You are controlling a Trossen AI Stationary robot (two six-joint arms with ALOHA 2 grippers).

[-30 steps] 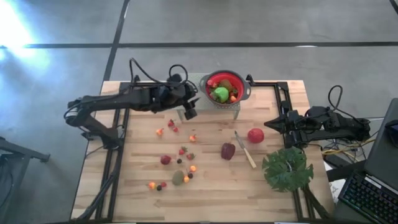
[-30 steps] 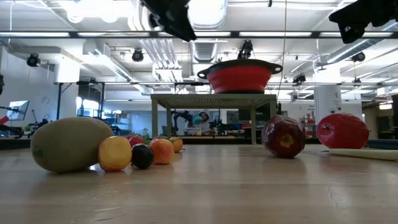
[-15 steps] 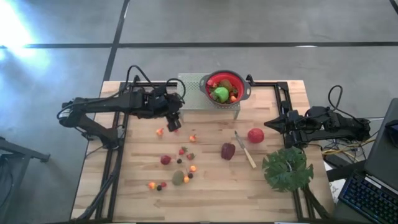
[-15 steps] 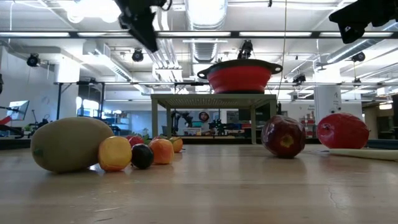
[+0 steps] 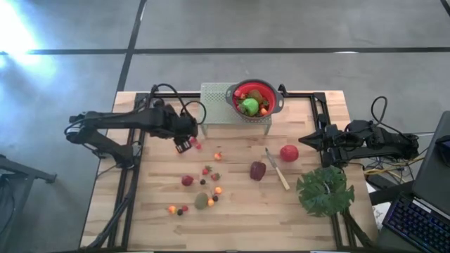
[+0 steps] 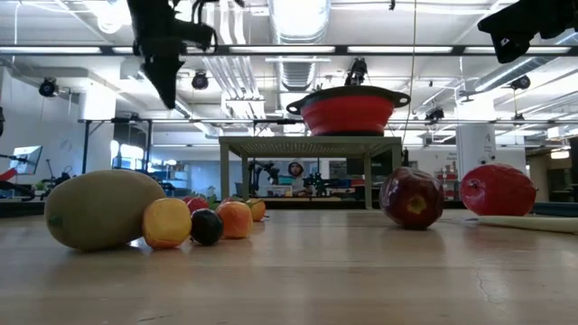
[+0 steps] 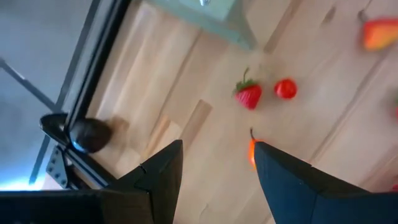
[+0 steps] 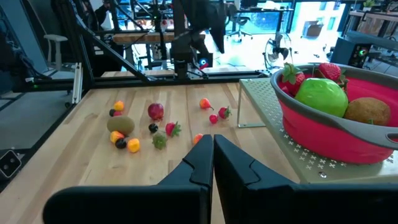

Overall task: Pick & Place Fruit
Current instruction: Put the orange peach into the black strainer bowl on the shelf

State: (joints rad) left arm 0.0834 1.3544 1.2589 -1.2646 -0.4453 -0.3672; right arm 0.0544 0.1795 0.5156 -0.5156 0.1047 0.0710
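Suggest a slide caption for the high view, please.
Left gripper hovers open over scattered fruit; red colander already holds some.

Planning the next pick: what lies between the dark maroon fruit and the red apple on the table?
The knife lies between the maroon fruit and the red apple, slanting across the gap. The high view shows it.

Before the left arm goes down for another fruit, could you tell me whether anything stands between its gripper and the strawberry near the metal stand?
Nothing visible does. The left gripper hangs open over bare wood, and the strawberry lies just ahead with a small round red fruit beside it; an orange piece sits by one finger, off that line.
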